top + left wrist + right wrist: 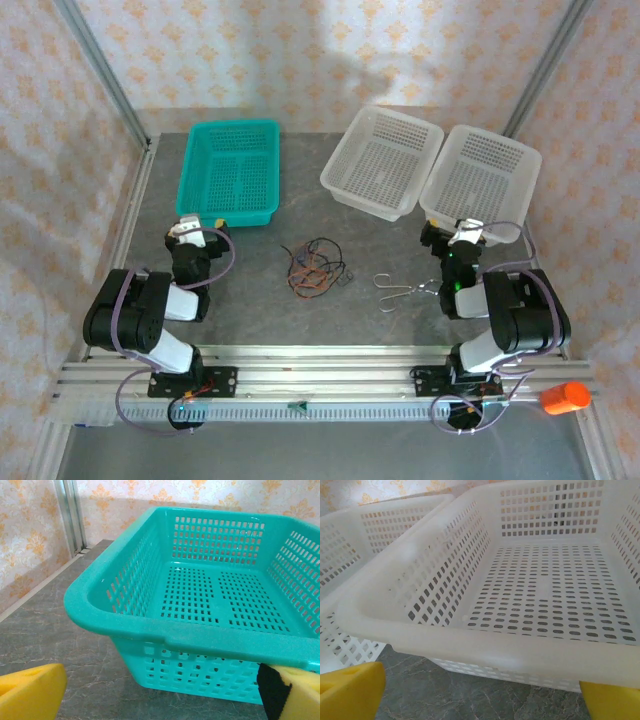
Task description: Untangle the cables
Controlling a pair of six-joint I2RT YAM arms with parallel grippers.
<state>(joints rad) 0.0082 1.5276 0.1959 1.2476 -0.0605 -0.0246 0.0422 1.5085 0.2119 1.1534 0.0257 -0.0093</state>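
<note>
The grey tabletop [250, 325] is carrying everything, and three empty baskets are lining its far edge: a teal basket [235, 125] toward the far left corner, a white basket [360, 198] at the middle and a second white basket [532, 185] toward the far right, the white pair sitting askew and touching. They are probably waiting as bins for the separated wires. Both arms are sitting folded back by the near edge, seemingly parked so the middle is lying free. The left gripper [200, 222] is hovering before the teal basket's near rim, its yellow fingers [30, 692] standing wide with nothing between them. The right gripper [462, 232] is facing the second white basket the same way, wide and empty. The cables [315, 268], a loose black and orange-red knot, are lying at the tabletop's middle, well apart from both grippers and looking untouched. A pair of metal scissor-like tongs is lying between them and the right arm, possibly crowding its reach.
</note>
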